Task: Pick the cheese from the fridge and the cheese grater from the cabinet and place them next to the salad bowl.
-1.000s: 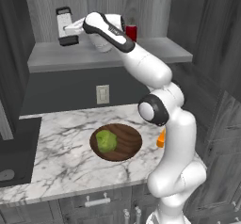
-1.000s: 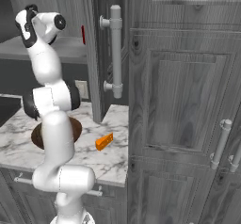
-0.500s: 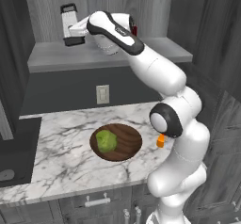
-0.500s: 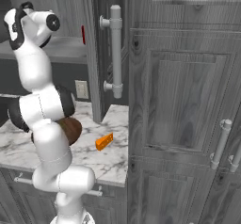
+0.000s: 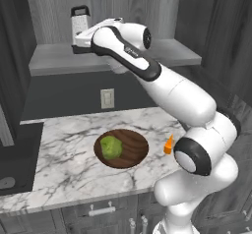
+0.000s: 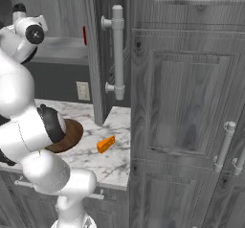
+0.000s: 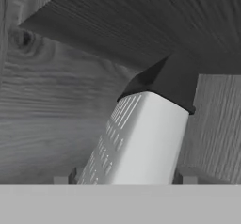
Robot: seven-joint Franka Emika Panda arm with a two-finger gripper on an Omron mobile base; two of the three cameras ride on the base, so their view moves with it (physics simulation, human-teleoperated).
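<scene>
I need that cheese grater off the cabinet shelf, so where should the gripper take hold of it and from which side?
Grip the cheese grater across its flat silver faces, below the black top handle, coming in level from the open cabinet front. It stands upright and its tall, narrow body suits the gripper.

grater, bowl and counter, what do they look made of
Cheese grater: looks like brushed silver metal with punched slots, and a matte black top, likely plastic. Salad bowl: dark brown wood, going by its ringed grain. Counter: white stone with grey veins, probably marble.

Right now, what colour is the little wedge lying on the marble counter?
Orange; the cheese shows best in the right base view.
</scene>
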